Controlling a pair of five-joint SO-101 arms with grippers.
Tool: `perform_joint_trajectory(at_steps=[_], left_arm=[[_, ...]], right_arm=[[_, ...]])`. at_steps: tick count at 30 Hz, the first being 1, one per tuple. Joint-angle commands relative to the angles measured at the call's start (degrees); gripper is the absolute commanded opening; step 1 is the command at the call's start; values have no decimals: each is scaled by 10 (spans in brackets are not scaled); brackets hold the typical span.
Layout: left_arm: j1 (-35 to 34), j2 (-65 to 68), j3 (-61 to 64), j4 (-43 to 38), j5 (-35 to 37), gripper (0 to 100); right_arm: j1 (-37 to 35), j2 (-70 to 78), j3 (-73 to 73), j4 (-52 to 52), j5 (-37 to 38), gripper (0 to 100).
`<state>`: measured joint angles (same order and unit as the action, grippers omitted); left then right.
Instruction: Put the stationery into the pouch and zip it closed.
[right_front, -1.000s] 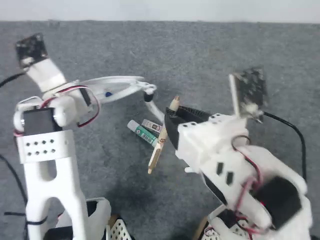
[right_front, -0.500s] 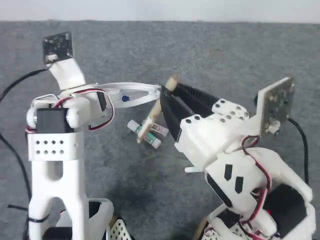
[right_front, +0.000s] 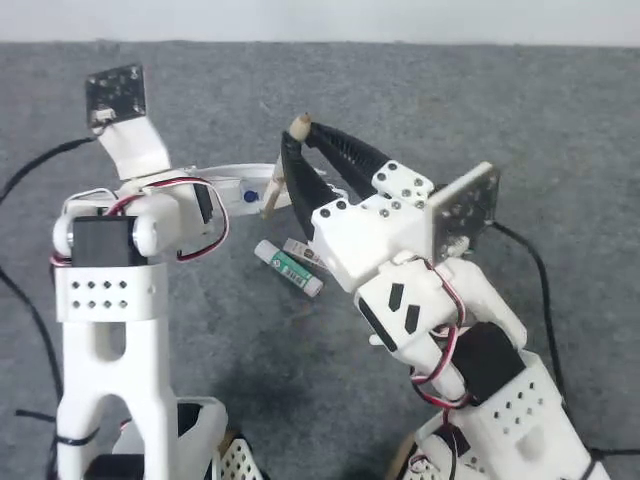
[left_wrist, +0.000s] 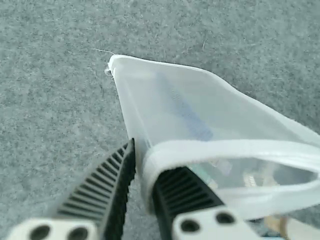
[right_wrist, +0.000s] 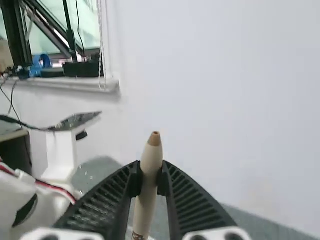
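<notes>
With the left gripper pinched shut on the rim of the translucent pouch, whose mouth gapes open, the pencil clamped tip-up in the right gripper just beside it should tilt down and enter lengthwise, above 2 small tubes on grey carpet under a white wall.

I'm looking down from the high camera, from behind the arms, over the carpet. The left wrist camera is pointing down along its end effector, close on the pouch, which the high view is sharing. The right wrist camera is facing upward past a pencil toward a wall.
</notes>
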<state>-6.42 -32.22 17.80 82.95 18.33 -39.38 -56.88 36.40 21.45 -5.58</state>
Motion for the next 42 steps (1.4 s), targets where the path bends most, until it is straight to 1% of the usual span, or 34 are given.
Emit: perform_joint_trajectory(at_steps=[1, 4, 8, 10, 13, 16, 21, 25, 30, 36, 37, 39, 42], left_arm=[[1, -1, -23, 0, -5, 9], [-12, -2, -23, -1, -5, 9], [-25, -3, -22, -5, -5, 9], [-25, -3, -22, -5, -5, 9], [-25, -3, -22, -4, -5, 9], [-24, -4, -15, -7, -5, 9], [-25, -4, -1, -25, -5, 9], [-26, -4, -2, -25, -5, 9], [-25, -4, -1, -23, -5, 9], [-26, -4, -1, -23, -5, 9], [-26, -4, -1, -23, -5, 9], [-26, -4, 0, -23, -5, 9], [-27, -4, 0, -22, -5, 9]], right_arm=[[1, -19, -5, -41, 11, 6], [5, -19, -4, -59, 11, 6], [16, -12, -2, -58, 11, 6], [16, -8, 23, -65, 11, 6], [16, -1, 70, -112, 11, 6], [17, 5, 125, -187, 15, 6], [14, 6, 196, -267, 111, 6], [3, 6, 236, -279, 129, 6], [-15, 6, 273, -279, 129, 6], [-13, 6, 287, -275, 130, 9], [-13, 6, 287, -275, 130, 23], [-13, 2, 288, -267, 129, 85], [-15, -7, 285, -222, 127, 183]])
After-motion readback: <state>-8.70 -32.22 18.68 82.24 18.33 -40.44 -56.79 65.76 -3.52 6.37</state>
